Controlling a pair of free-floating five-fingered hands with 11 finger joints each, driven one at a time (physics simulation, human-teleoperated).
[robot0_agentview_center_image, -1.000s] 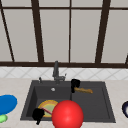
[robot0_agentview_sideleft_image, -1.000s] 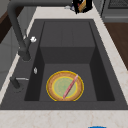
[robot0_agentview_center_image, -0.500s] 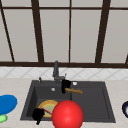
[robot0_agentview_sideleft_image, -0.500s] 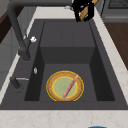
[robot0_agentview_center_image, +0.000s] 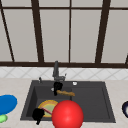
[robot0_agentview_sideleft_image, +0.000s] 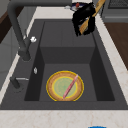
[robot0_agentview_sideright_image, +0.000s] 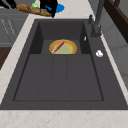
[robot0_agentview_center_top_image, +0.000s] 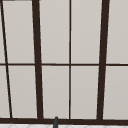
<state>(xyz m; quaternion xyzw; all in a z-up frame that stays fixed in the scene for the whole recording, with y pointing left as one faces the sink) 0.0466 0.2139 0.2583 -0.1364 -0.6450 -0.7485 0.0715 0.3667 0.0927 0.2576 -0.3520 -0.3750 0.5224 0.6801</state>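
A right robot hand (robot0_agentview_center_image: 58, 87) hangs in the air above a dark kitchen sink (robot0_agentview_center_image: 92, 100), fingers curled round one end of a baguette (robot0_agentview_center_image: 66, 93) whose free end juts out sideways towards the sink's right half. Below it, on the floor of the left basin, lies a yellow plate (robot0_agentview_center_image: 48, 106) with a green centre and a pink stick (robot0_agentview_sideleft_image: 70, 86) resting slantwise across it. The left robot hand (robot0_agentview_center_image: 38, 115) floats in front of the counter, away from the plate; its grip cannot be told. A large red ball (robot0_agentview_center_image: 67, 115) floats close to the front camera, and a blue dish (robot0_agentview_center_image: 6, 103) lies on the surface (robot0_agentview_center_image: 117, 87) to the left. Handled well, the carry calls for a firm, steady clasp. The baguette is held near its end, so its long free length is likely to swing or slip if the wrist turns sharply. The faucet (robot0_agentview_center_image: 56, 70) stands just behind the hand, so any turn should probably sweep the free end away from it and from the sink walls.
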